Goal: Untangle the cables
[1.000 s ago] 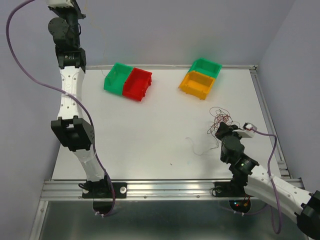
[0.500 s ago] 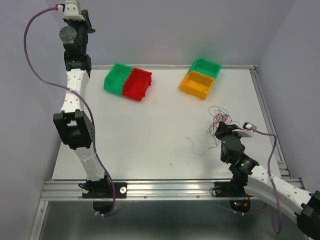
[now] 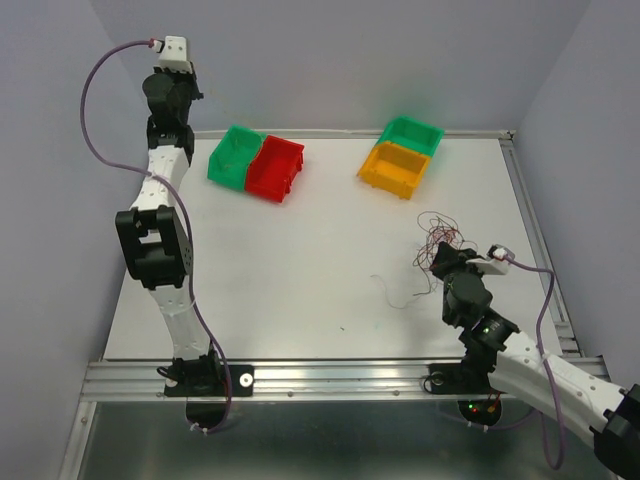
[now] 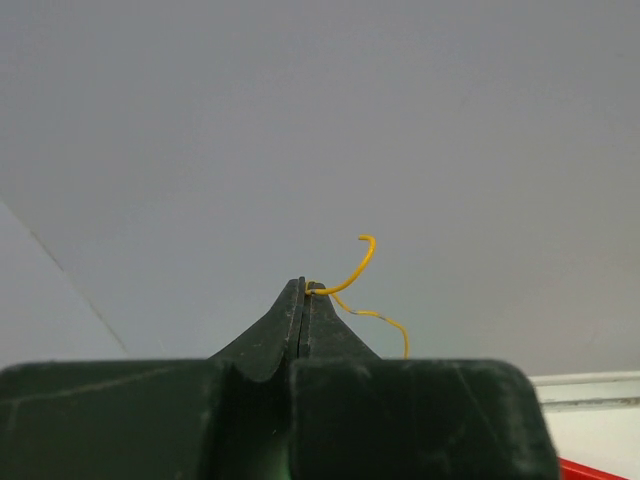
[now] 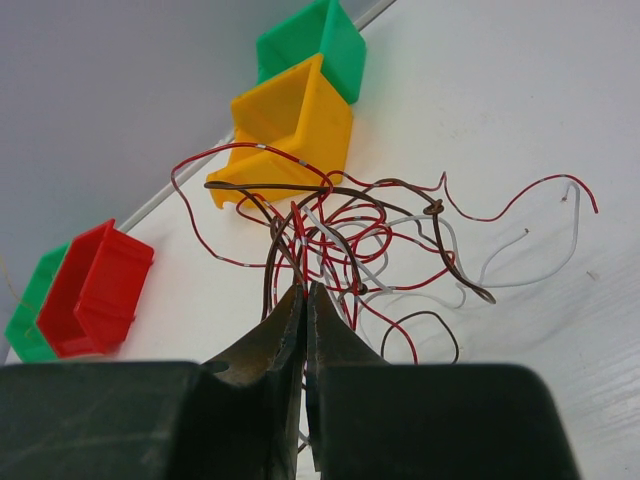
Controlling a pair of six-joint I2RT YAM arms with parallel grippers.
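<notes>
Cables [image 3: 440,238] are bunched in a tangle on the white table [image 3: 300,260], near its right edge. Red and brown strands of it are pinched in the closed right gripper [image 5: 303,290], presumably so that the tangle is anchored. A yellow strand [image 4: 352,272] is clamped in the closed left gripper [image 4: 303,288], which is raised high at the far left, probably so that the strand is drawn clear.

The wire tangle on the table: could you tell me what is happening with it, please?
The two arms are working on separating it. The right gripper is shut on strands at the near edge of the tangle of cables, on the right side of the table. The left gripper, raised high at the far left, is shut on a single yellow strand.
</notes>
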